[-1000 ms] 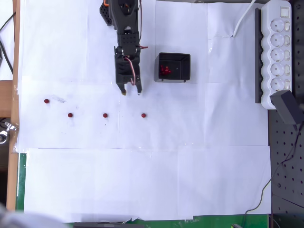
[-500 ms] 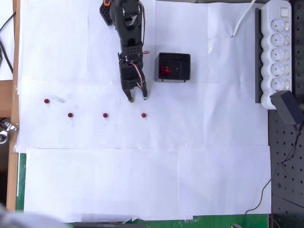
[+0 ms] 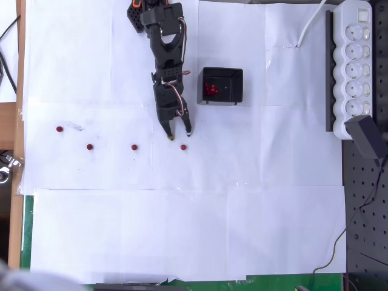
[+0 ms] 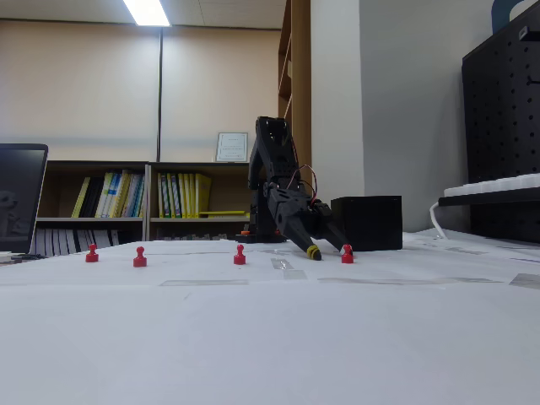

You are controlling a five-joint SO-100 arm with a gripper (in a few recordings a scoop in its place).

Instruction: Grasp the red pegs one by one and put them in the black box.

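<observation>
1. Pincer (image 3: 179, 134) hung low over the desk (image 3: 182, 230), jaws narrowly parted and empty.
2. Nearest red peg (image 3: 183, 147) stood just beyond its tips.
3. Black box (image 3: 222, 85) sat beside the arm, holding pegs.

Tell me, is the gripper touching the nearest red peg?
Apart. The overhead view shows white paper between the gripper and the peg.
</observation>
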